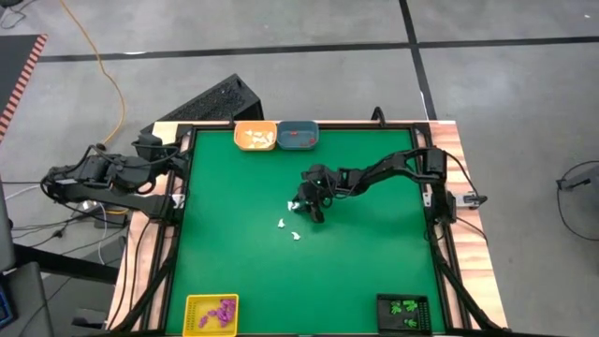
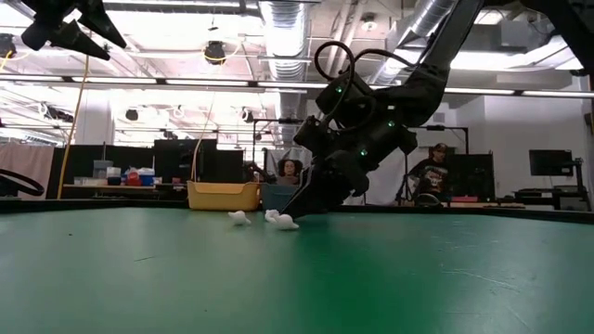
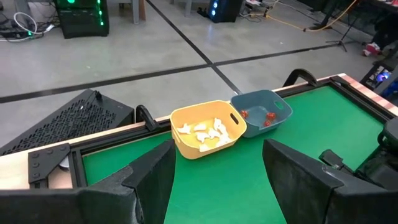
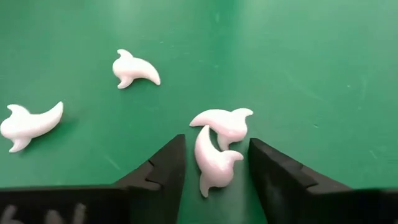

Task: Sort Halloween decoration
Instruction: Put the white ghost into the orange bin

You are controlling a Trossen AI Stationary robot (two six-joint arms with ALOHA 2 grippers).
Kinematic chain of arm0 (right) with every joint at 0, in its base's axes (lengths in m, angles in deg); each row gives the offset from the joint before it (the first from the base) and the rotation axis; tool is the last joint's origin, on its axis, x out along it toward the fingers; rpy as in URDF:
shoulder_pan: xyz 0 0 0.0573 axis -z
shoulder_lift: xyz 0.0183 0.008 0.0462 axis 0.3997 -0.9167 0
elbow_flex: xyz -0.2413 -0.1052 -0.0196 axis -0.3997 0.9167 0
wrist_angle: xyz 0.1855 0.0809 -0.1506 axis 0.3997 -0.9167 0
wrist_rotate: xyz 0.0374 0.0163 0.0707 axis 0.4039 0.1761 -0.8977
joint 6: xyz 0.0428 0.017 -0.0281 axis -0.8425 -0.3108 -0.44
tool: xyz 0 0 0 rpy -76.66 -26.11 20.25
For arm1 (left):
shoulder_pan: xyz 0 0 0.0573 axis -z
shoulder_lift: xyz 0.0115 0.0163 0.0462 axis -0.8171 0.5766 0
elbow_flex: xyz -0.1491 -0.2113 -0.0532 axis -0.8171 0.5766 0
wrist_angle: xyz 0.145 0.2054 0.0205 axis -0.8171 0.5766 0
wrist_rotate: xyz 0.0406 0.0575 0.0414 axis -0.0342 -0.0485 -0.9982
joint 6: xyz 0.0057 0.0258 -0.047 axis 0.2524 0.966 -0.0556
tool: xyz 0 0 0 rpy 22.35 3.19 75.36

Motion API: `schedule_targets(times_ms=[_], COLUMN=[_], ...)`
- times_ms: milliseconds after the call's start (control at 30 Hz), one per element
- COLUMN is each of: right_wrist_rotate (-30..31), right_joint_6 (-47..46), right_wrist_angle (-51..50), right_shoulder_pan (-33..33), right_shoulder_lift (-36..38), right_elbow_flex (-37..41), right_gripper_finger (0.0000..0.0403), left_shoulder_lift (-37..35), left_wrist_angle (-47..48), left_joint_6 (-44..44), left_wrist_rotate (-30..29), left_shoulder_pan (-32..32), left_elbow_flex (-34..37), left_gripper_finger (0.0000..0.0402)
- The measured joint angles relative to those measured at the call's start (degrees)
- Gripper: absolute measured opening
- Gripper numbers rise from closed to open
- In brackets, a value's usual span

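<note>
White plastic ghost trinkets are the matter in hand — two of them (image 4: 219, 144) lie touching, one partly over the other, on the green felt table top (image 1: 356, 253), and the right gripper (image 4: 214, 168) is down over them with its dark fingers apart, one on each side of the nearer piece, nothing yet held. Two more white ghosts (image 1: 287, 230) lie loose at about seven o'clock from it in the high view. To do this well, I judge the jaws should close on one ghost only — the nearer one — and lift straight up so its neighbour is not dragged. Its likely home is the orange plastic tray (image 1: 255, 137) of white pieces at eleven o'clock, beside the blue-grey tray (image 1: 299, 135). Parked off the table at nine o'clock, the left gripper (image 3: 214, 180) holds its fingers wide.
</note>
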State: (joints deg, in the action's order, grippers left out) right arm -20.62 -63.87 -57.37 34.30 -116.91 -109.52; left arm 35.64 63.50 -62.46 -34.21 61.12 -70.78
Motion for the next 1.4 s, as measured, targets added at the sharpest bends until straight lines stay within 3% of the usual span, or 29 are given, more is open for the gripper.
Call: schedule_targets(times_ms=[333, 767, 1167, 1400], right_wrist_rotate=[0.1, 0.1, 2.4, 3.7], right_joint_6=[-1.8, -7.5, -10.2, -12.4], right_wrist_angle=[-0.4, -0.8, -0.9, -1.5], right_shoulder_pan=[0.2, 0.2, 0.2, 0.8], right_shoulder_lift=[0.0, 0.9, 6.7, 7.2], right_elbow_flex=[0.0, 0.2, 0.1, -7.9], right_gripper_finger=[0.0113, 0.0054, 0.0043, 0.0043], left_shoulder_lift=[0.0, 0.0, 0.0, 0.0], left_wrist_angle=[0.4, 0.4, 0.4, 0.4], left_joint_6=[-0.1, 0.0, 0.1, 0.1], left_wrist_rotate=[0.1, 0.0, 0.0, 0.0], left_shoulder_pan=[0.0, 0.0, 0.0, 0.0], left_elbow_flex=[0.0, 0.0, 0.0, 0.0], left_gripper_finger=[0.0231, 0.0231, 0.0231, 0.0231])
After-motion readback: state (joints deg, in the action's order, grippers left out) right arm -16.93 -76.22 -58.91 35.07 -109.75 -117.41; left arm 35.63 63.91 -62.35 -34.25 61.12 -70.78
